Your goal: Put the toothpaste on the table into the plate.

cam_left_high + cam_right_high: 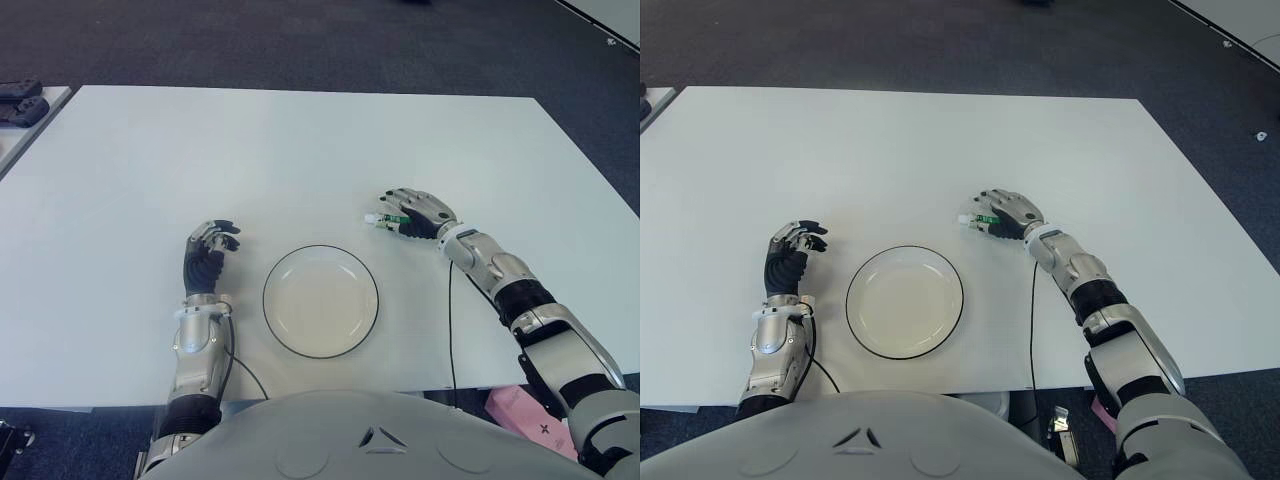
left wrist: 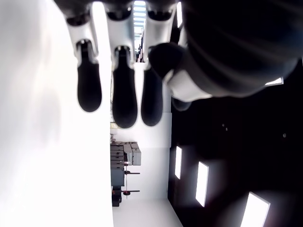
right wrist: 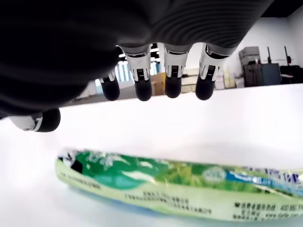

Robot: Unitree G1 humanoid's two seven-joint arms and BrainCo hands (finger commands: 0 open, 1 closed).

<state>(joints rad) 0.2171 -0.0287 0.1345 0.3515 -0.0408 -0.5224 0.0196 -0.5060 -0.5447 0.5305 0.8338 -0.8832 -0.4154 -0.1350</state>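
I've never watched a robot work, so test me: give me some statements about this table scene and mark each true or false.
1. The plate holds the toothpaste. False: the plate holds nothing; the tube lies on the table.
2. The right hand is over the toothpaste. True.
3. The right hand's fingers grip the tube. False: they are open above it.
4. The left hand shows left of the plate, holding nothing. True.

Left robot hand (image 2: 142,61): I see it close up, three dark fingertips (image 2: 125,99) side by side, relaxed, gripping nothing.
Worktop (image 2: 42,156): bright white beside the fingers.
Background: shelving (image 2: 124,161) far off; lit panels (image 2: 202,183) against darkness.
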